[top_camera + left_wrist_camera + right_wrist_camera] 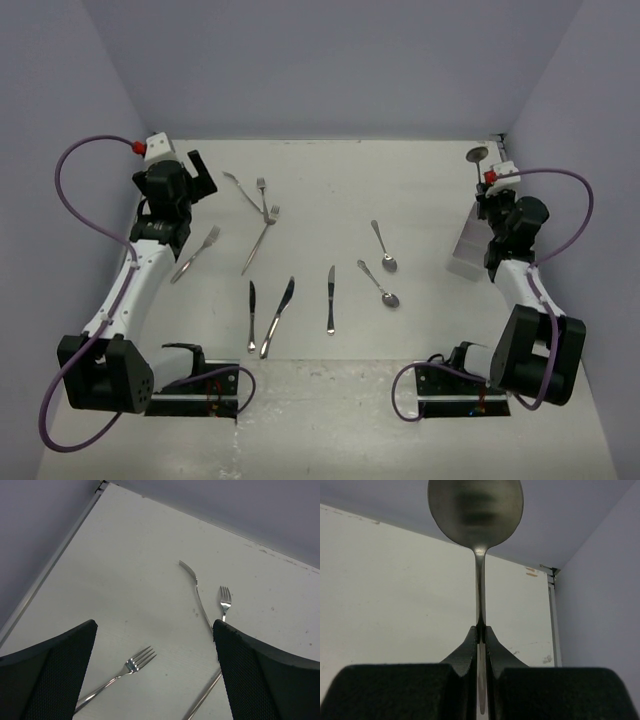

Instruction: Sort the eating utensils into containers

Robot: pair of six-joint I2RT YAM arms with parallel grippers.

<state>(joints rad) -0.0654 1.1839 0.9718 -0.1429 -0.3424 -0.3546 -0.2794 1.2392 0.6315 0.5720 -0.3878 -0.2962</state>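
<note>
The right jaws are clamped on the handle of a spoon (476, 510), its bowl sticking out ahead, near the table's (320, 180) far right corner beyond the translucent box (468, 248). The left jaws stand wide apart above forks (140, 661). Knives (330, 298) and two more spoons (383, 245) lie mid-table.

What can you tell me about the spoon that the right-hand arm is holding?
The spoon is shiny silver metal, with a rounded oval bowl and a slim straight handle. The right gripper is shut on the handle; nothing else seems to touch it. It juts bowl-first out of the gripper, held above the table near its far right corner.
</note>
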